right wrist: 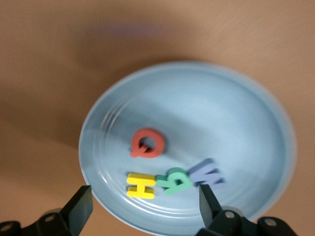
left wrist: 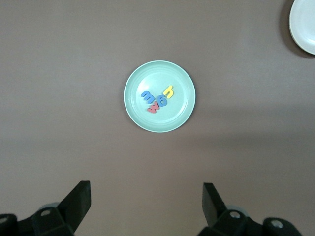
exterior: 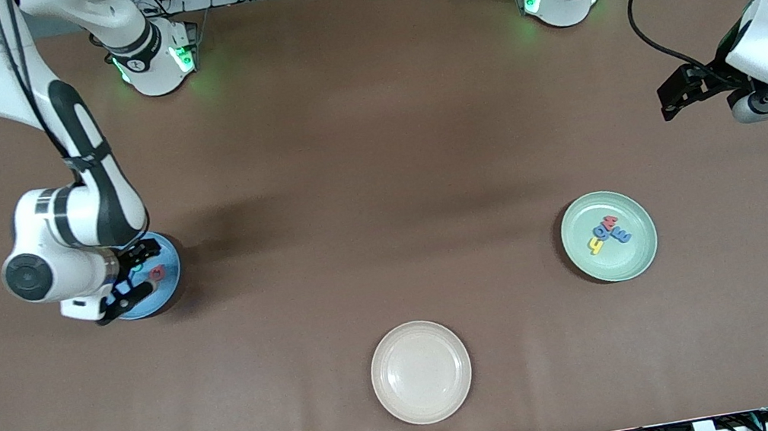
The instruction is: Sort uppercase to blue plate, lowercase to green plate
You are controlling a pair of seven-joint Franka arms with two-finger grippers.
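The blue plate point(exterior: 168, 287) lies toward the right arm's end of the table. It holds the red Q point(right wrist: 148, 143), yellow H point(right wrist: 141, 186), teal R point(right wrist: 174, 180) and blue W point(right wrist: 206, 174). My right gripper point(right wrist: 145, 207) hangs open and empty just over this plate's rim point(right wrist: 256, 98), and shows in the front view point(exterior: 134, 277). The green plate point(exterior: 641, 259) lies toward the left arm's end and holds the yellow h point(left wrist: 169, 91), blue g point(left wrist: 161, 101), blue m point(left wrist: 147, 95) and small red piece point(left wrist: 153, 108). My left gripper point(left wrist: 146, 206) is open and empty, high over bare table beside the green plate point(left wrist: 135, 115).
A cream plate point(exterior: 420, 371) with nothing in it lies near the table's front edge in the middle; its rim shows in the left wrist view point(left wrist: 305, 24). The brown table point(exterior: 377, 170) spreads between the plates.
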